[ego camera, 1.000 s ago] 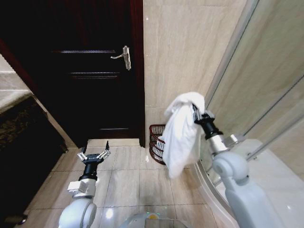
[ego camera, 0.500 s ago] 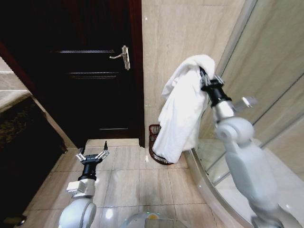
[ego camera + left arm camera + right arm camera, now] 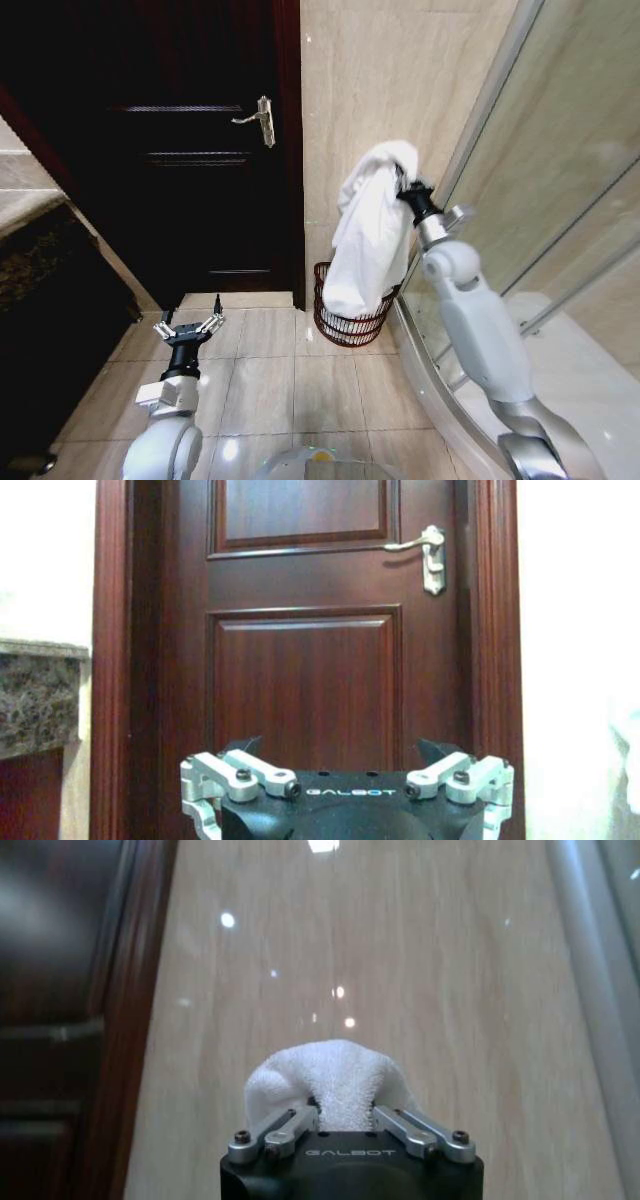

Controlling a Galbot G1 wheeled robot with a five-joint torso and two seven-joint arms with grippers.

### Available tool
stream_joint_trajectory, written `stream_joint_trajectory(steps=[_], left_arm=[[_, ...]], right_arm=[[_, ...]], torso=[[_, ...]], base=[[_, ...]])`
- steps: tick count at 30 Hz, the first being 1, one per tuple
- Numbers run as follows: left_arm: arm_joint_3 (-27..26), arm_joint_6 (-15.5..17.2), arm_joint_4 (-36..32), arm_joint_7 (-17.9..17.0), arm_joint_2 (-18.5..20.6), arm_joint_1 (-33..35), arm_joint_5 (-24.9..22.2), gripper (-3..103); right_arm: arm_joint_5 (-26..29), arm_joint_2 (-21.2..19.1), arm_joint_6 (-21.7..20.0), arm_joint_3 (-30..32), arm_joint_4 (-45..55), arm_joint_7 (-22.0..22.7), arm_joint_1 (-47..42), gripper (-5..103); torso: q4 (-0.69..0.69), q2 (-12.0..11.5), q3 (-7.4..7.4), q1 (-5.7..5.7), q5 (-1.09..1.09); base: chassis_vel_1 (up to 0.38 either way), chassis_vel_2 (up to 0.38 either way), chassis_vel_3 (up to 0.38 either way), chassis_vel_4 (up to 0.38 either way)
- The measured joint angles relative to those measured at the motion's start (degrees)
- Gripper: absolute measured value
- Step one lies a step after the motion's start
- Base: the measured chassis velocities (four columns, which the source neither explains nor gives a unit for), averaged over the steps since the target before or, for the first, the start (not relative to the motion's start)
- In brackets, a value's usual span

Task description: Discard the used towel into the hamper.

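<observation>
On my left I see the dark wooden door [image 3: 190,150] with its metal handle [image 3: 262,120], and the left claw [image 3: 187,327] parked low over the tiled floor [image 3: 270,385], fingers spread wide and holding nothing. Right of the door frame, the hamper [image 3: 350,318] sits on the floor against the beige wall (tucked beside the glass shower screen [image 3: 560,170]). Directly above it the right claw [image 3: 402,187] is clamped on the white towel [image 3: 368,235], whose lower end hangs into the hamper's mouth.
</observation>
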Motion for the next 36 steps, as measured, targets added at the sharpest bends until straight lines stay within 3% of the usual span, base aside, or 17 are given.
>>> stream_joint_trajectory(steps=[12,17,20,21,28,29,32,36], left_arm=[[-0.46,-0.41,0.22,-0.09,0.44,-0.83,0.08,100],[-0.66,-0.43,-0.44,-0.16,0.45,-0.63,-0.06,100],[-0.78,-0.43,-0.71,-0.19,0.39,-0.58,-0.18,100],[-0.78,-0.43,-0.71,-0.19,0.39,-0.58,-0.18,100],[-0.66,-0.36,-0.58,-0.19,1.03,-0.98,-0.33,100],[-0.66,-0.36,-0.58,-0.19,1.03,-0.98,-0.33,100],[-0.61,-0.34,-0.09,-0.15,1.45,-1.18,-0.45,100],[-0.47,-0.4,0.5,-0.08,1.53,-1.24,-0.37,100]], right_arm=[[-4.68,5.99,4.99,-4.86,-20.19,-1.84,0.3,12],[-5.75,6.6,4.37,-4.85,-22.15,-2.06,-1.31,12],[-6.09,5.68,-0.87,-4.76,-21.01,-0.68,-3.78,12],[-6.09,5.68,-0.87,-4.76,-21.01,-0.68,-3.78,12],[-4.38,1.58,-14.24,-3.68,-12.86,1.12,-9.16,12],[-4.38,1.58,-14.24,-3.68,-12.86,1.12,-9.16,12],[-2.27,-0.15,-22.7,-2.94,-10.83,0.38,-10.1,12],[-0.87,-0.69,-27.02,-3.16,-12.22,-0.99,-8.48,12]], torso=[[0.03,-0.01,-0.01,0.0,-0.02],[0.02,-0.01,-0.01,0.0,-0.01],[0.02,-0.01,-0.01,-0.01,-0.01],[0.02,-0.01,-0.01,-0.01,-0.01],[0.02,-0.01,-0.02,-0.01,0.0],[0.02,-0.01,-0.02,-0.01,0.0],[0.01,-0.01,-0.02,-0.01,-0.01],[0.01,-0.01,-0.02,-0.01,-0.02]], base=[[0.0,0.0,0.0,0.0],[0.0,0.0,0.0,0.0],[0.0,0.0,0.0,0.0],[0.0,0.0,0.0,0.0],[0.0,0.0,0.0,0.0],[0.0,0.0,0.0,0.0],[0.0,0.0,0.0,0.0],[0.0,0.0,0.0,0.0]])
